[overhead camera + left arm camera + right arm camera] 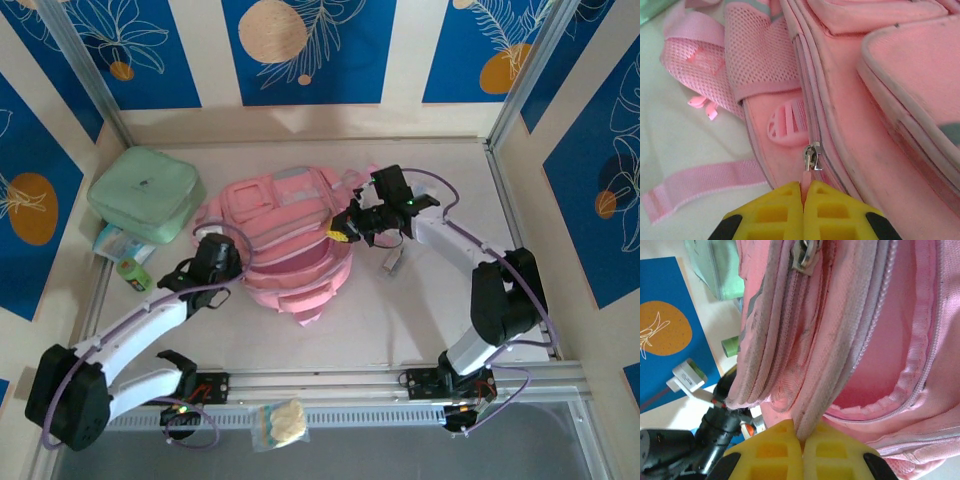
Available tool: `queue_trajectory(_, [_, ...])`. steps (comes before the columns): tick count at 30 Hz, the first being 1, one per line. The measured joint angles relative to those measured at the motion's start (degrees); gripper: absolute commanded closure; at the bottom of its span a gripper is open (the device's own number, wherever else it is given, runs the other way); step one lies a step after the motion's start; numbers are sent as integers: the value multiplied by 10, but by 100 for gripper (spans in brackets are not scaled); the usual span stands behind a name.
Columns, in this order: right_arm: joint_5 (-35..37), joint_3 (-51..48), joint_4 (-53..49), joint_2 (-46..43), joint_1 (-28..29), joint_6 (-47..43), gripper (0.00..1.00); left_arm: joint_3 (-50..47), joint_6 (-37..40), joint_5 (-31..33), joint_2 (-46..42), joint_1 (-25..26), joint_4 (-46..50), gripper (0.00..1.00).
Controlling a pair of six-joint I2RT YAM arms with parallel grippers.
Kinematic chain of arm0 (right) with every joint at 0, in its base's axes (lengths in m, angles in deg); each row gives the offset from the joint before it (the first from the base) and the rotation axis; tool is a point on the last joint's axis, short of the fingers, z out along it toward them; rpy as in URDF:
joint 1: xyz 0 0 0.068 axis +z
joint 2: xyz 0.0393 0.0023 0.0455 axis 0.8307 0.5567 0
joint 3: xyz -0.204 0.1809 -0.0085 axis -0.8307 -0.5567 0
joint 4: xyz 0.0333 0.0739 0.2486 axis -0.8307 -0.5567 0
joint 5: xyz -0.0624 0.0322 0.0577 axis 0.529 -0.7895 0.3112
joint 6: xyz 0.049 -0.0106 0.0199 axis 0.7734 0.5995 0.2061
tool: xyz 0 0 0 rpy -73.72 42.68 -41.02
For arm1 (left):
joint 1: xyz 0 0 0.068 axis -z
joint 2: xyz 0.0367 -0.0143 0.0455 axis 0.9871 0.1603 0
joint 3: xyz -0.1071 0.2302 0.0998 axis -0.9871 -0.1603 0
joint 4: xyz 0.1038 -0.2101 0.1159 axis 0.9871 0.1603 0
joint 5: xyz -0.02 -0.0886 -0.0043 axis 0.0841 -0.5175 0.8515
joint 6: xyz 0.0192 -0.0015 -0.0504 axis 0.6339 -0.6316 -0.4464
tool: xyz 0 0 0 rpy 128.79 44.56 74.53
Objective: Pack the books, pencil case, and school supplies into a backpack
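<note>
The pink backpack (285,235) lies flat mid-table, its main compartment gaping open toward the right. My left gripper (229,262) is at its left side, shut on the pink zipper pull tab (809,176) just below the metal slider (812,156). My right gripper (345,229) is at the pack's right edge, shut on the fabric rim of the opening (812,410) and holding it up, so the pink lining (890,340) shows. The books are out of view. A flat white piece with bluish markings (120,242) pokes out under the mint case; I cannot tell if it is the pencil case.
A mint-green zip case (145,192) sits at the back left, with a small green roll (133,273) in front of it. A small grey object (393,262) lies right of the backpack. A clear packet (278,422) rests on the front rail. A loose pink strap (705,185) trails left.
</note>
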Motion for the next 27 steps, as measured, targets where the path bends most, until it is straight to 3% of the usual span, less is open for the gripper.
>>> queue_trajectory(6, [-2, 3, -3, 8, 0, -27, 98, 2, 36, -36, 47, -34, -50, 100])
queue_trajectory(7, [-1, 3, -5, 8, 0, -32, 92, 2, 38, -43, 48, -35, -49, 100])
queue_trajectory(8, [2, 5, -8, 8, 0, -36, 82, 2, 39, -50, 47, -37, -48, 94])
queue_trajectory(10, [11, 9, -20, 8, -1, -50, 63, 2, 41, -62, 38, -38, -35, 72])
queue_trajectory(13, [43, 14, -47, -2, -8, -78, 47, 2, 35, -76, -3, -41, 5, 57])
queue_trajectory(19, [157, 15, -123, -61, -46, -130, 25, 2, 0, -130, -111, -35, 86, 47])
queue_trajectory(23, [223, 20, -155, -61, -111, -158, 21, 2, -33, -168, -130, -8, 105, 45])
queue_trajectory(27, [268, 36, -170, -4, -185, -176, 19, 15, -60, -181, -108, 51, 114, 42])
